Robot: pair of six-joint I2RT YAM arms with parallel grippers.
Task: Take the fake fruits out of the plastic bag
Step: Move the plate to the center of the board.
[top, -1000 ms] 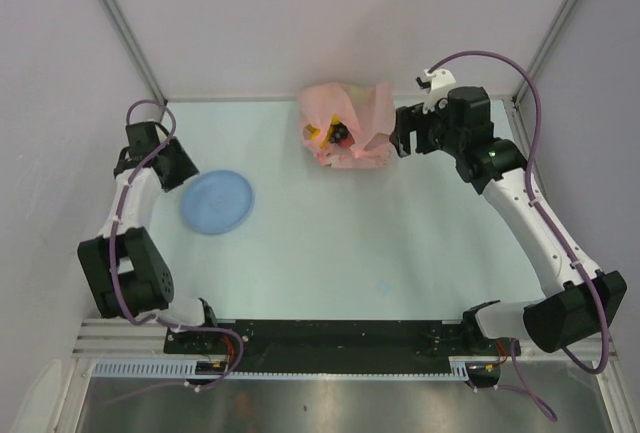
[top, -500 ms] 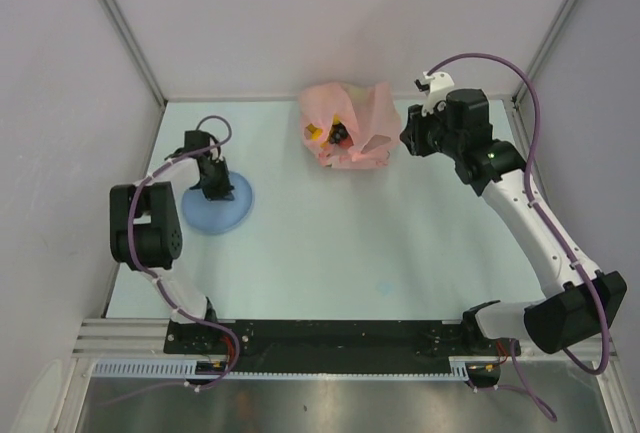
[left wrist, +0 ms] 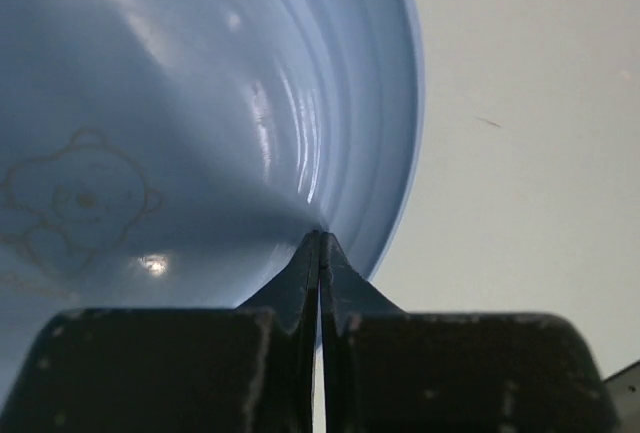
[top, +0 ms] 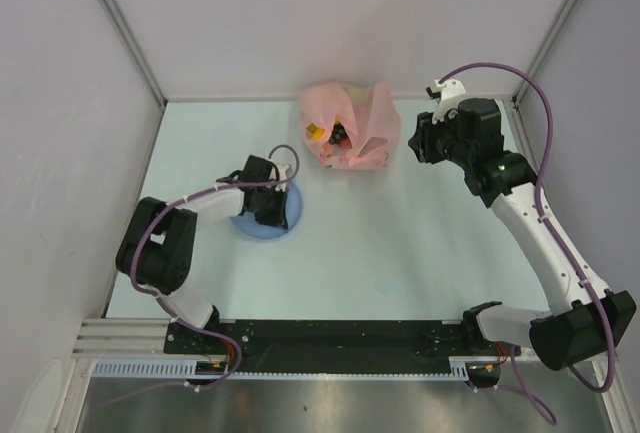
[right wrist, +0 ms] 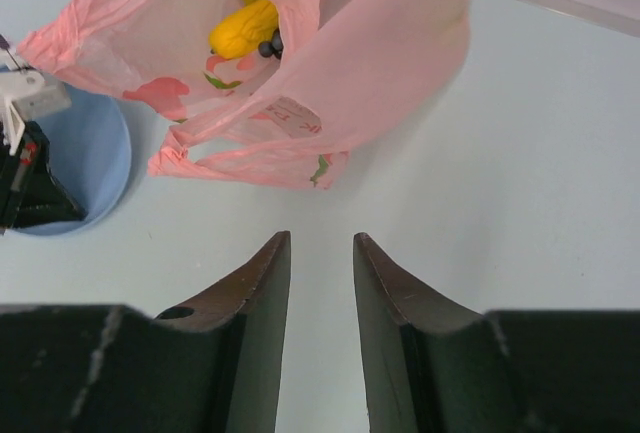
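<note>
The pink plastic bag [top: 358, 135] lies at the back middle of the table with its mouth open; it also shows in the right wrist view [right wrist: 340, 83]. Inside it I see a yellow fruit [right wrist: 243, 28] and a dark grape bunch [right wrist: 270, 48], also in the top view [top: 338, 134]. Other fruits are hidden. My right gripper [right wrist: 320, 238] is open and empty, just right of the bag and apart from it [top: 418, 143]. My left gripper [left wrist: 320, 235] is shut, its tips touching the inside of the light blue plate [left wrist: 200, 103].
The light blue plate [top: 287, 225] lies left of centre, below and left of the bag, with the left gripper [top: 268, 209] on it. It shows at the left edge of the right wrist view [right wrist: 90, 153]. Grey walls enclose the table at the back and sides.
My left arm swung right onto the plate, and the plate slid right with it toward the bag. My right gripper drew back a little to the right of the bag.
</note>
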